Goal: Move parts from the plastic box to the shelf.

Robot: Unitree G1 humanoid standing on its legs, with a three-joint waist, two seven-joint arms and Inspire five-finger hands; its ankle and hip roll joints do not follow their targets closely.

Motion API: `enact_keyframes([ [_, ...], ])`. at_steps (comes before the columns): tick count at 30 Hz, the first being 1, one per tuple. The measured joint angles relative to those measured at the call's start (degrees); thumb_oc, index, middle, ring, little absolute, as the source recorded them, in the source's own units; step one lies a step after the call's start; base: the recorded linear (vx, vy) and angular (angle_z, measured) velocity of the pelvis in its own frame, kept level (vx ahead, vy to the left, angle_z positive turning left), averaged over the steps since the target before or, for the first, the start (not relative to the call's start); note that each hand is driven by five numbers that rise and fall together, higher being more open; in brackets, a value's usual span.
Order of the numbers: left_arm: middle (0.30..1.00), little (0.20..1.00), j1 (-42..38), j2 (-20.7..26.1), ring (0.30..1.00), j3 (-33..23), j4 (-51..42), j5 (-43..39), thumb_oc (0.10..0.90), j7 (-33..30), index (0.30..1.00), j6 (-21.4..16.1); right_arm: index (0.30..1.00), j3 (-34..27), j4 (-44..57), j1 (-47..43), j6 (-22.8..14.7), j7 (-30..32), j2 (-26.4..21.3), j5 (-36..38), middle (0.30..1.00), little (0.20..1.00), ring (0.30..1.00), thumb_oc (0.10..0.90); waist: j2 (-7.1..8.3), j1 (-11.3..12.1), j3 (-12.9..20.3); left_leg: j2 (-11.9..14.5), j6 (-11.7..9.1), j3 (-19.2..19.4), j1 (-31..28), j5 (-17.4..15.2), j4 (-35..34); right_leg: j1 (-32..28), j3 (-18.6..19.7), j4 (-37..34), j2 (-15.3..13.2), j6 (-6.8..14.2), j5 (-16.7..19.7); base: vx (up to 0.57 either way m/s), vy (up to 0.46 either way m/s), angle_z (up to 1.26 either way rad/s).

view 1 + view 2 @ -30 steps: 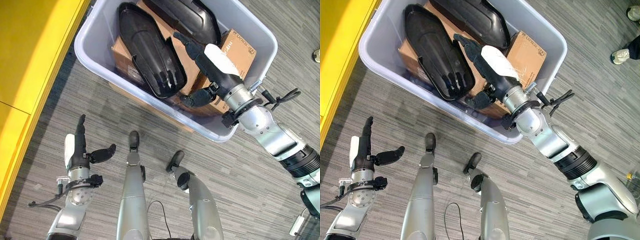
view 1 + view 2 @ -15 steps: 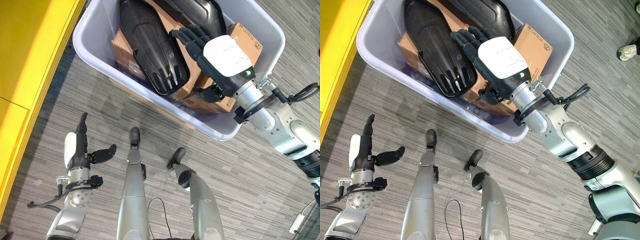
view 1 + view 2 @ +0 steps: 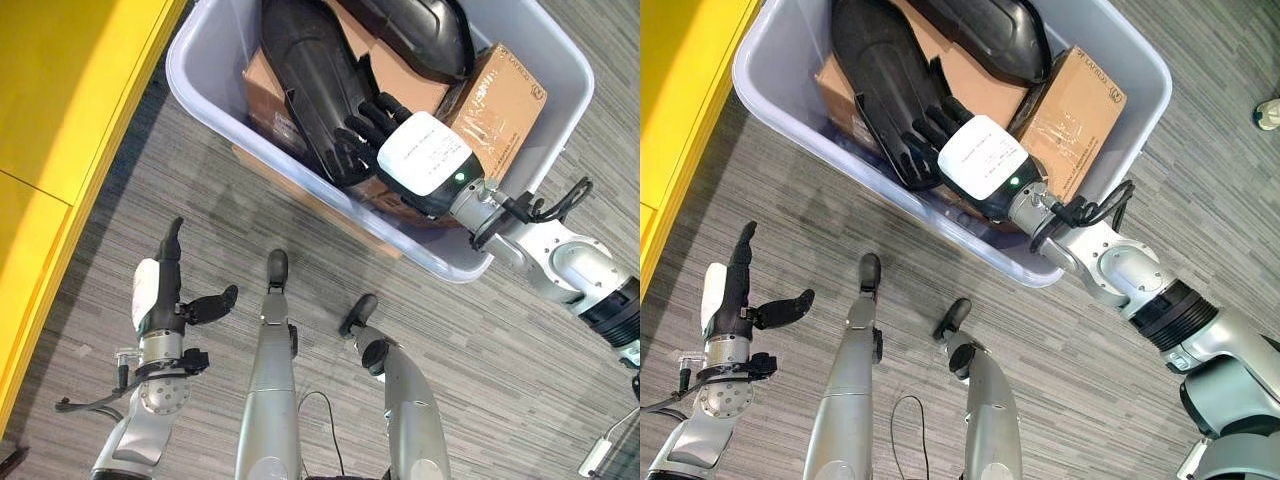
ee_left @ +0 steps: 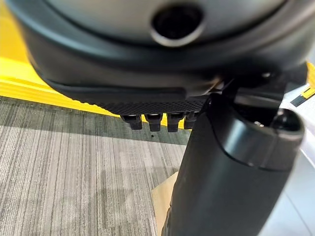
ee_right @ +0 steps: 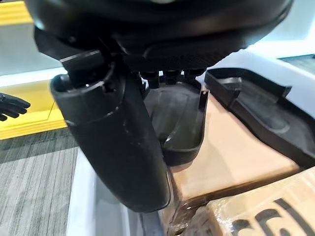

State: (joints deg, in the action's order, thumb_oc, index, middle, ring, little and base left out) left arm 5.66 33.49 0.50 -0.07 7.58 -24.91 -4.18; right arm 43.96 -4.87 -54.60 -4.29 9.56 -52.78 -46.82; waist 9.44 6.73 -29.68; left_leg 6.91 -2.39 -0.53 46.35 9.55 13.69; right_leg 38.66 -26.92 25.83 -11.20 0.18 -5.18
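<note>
A grey plastic box (image 3: 208, 70) stands on the carpet and holds two black moulded parts on top of cardboard cartons (image 3: 495, 95). The long black part (image 3: 310, 80) lies along the box's left side, and the second part (image 3: 415, 30) lies at the far end. My right hand (image 3: 420, 165), with a white cover on its back, reaches over the near rim. Its fingers (image 3: 360, 125) are spread almost straight over the long part's near end (image 5: 179, 118), thumb free. My left hand (image 3: 160, 295) hovers open above the carpet at the lower left, holding nothing.
The yellow shelf (image 3: 70, 120) runs along the left side, close to the box's left corner. A flat piece of cardboard (image 3: 300, 195) sticks out from under the box's near wall. A person's shoe (image 3: 1270, 108) shows at the right edge.
My right hand has swung left and down from the cartons onto the near end of the long black part. The view has shifted slightly. The left hand has stayed put.
</note>
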Motion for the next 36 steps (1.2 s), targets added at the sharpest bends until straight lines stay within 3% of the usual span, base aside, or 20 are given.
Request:
enact_keyframes([
  [1, 1.000, 1.000, -0.2, 0.1, 1.000, 0.0, 0.0, 0.0, 0.900, -0.1, 1.000, -0.1, 1.000, 0.0, -2.1, -0.2, 0.6, 0.6, 2.0, -0.4, 1.000, 1.000, 1.000, 0.900, -0.03, 0.1, 0.0, -0.1, 0.0, 0.0, 0.1, 0.0, -0.1, 0.1, 0.0, 0.0, -0.1, 0.0, 0.0, 0.00, 0.000, 0.00],
  [7, 1.000, 1.000, -0.4, 0.1, 1.000, 0.4, 0.0, 0.0, 0.900, -0.8, 1.000, -0.1, 1.000, 0.0, -4.9, -0.2, 1.1, 1.4, 3.6, -1.2, 1.000, 1.000, 1.000, 0.900, -0.27, 0.9, -0.2, -0.1, 0.0, 0.0, 0.9, 0.0, 0.0, 1.0, 0.0, 0.1, -0.2, 0.1, -0.1, 0.00, 0.000, 0.00],
  [12, 1.000, 1.000, -0.6, 0.1, 1.000, 0.5, 0.0, 0.0, 0.900, -1.1, 1.000, -0.2, 1.000, -0.9, -9.5, -0.3, 3.8, 3.7, 7.6, -1.4, 1.000, 1.000, 1.000, 0.900, -0.50, 1.2, -0.3, -0.2, -0.1, 0.0, 1.3, -0.1, -0.1, 1.4, 0.0, 0.1, -0.2, 0.1, -0.1, 0.00, 0.000, 0.00],
  [36, 1.000, 1.000, -2.2, -0.1, 1.000, 1.5, 0.1, -0.5, 0.900, -2.1, 1.000, -0.9, 1.000, -6.5, -12.1, 0.7, 7.2, 7.3, 16.5, 5.4, 1.000, 1.000, 1.000, 0.900, -0.64, 1.4, -0.4, -0.4, 0.0, 0.0, 2.7, -0.2, 0.4, 2.8, 0.0, 0.6, -0.5, 0.1, -0.3, 0.00, 0.000, 0.00],
])
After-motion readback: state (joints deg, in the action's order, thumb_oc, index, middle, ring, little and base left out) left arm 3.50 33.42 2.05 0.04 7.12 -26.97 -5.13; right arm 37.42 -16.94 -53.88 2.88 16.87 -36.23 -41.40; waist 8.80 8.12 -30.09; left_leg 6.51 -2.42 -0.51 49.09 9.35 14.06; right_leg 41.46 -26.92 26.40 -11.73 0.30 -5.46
